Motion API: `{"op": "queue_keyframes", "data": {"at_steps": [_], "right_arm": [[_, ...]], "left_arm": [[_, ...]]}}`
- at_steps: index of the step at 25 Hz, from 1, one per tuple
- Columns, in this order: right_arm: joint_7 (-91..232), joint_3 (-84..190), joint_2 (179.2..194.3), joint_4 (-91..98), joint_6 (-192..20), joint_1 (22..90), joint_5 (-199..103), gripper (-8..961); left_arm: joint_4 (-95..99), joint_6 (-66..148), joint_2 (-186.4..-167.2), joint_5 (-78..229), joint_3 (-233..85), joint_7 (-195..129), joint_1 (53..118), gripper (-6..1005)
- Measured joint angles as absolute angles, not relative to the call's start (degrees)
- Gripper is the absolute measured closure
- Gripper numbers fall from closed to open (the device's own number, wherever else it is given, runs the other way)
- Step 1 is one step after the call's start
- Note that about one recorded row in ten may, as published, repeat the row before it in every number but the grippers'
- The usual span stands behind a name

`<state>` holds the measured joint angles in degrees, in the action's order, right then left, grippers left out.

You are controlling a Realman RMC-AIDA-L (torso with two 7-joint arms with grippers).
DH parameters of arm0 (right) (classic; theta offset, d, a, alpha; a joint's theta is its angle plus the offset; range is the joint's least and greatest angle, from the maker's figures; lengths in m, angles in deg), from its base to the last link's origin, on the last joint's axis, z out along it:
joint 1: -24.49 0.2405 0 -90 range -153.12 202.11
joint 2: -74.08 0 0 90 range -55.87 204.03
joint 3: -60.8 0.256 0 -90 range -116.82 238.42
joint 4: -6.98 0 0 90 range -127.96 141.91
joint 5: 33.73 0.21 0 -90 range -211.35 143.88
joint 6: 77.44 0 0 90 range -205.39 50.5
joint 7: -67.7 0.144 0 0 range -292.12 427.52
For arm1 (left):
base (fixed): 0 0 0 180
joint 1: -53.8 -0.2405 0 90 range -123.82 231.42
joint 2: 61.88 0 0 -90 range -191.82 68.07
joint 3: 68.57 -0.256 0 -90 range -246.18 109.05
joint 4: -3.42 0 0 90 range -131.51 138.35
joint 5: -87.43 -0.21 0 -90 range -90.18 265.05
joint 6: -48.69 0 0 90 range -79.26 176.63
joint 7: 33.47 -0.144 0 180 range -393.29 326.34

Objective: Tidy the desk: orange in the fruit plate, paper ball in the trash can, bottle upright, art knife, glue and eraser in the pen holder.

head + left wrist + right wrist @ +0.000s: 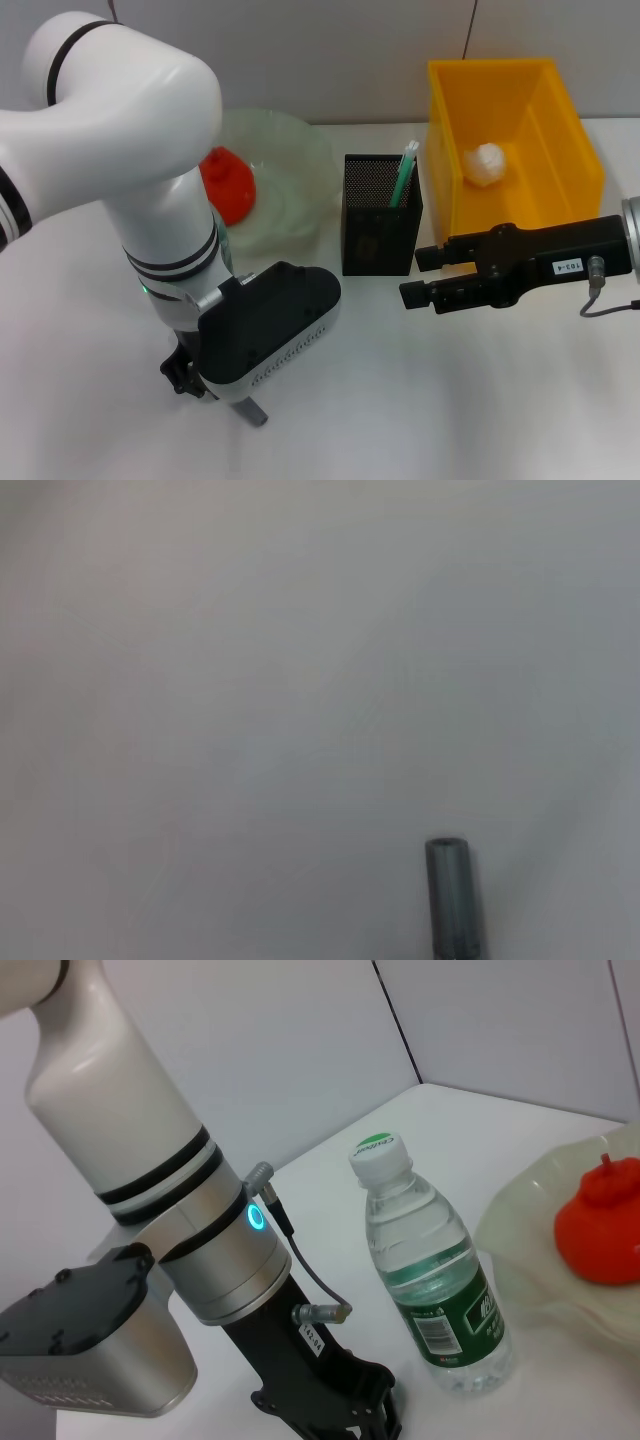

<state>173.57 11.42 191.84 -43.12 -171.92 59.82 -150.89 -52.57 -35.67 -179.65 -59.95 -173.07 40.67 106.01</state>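
Head view, left tool (215,395) low over art knife (252,410), right tool (425,277) beside pen holder (380,215)

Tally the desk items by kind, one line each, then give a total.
Containers: 3 (plate, pen holder, bin)
Orange: 1
Paper ball: 1
Bottle: 1, upright
Green stick in holder: 1
Grey stick by left pincer: 1
Total: 8

A plain white tabletop (450,400) up front and a pale wall panel (330,50) behind.
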Motion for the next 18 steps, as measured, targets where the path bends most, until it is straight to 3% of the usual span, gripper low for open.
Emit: {"op": "queue_keyframes", "data": {"at_steps": [9, 18], "right_arm": [[173.37, 11.40, 191.76, -43.12, -171.92, 59.82, -150.89, 208], [173.34, 11.44, 191.76, -43.31, -171.93, 59.84, -150.89, 208]], "left_arm": [[-52.41, -35.68, -179.65, -59.96, -172.57, 40.42, 105.97, 716], [-52.38, -35.74, -179.65, -60.15, -172.45, 40.60, 106.00, 798]]}}
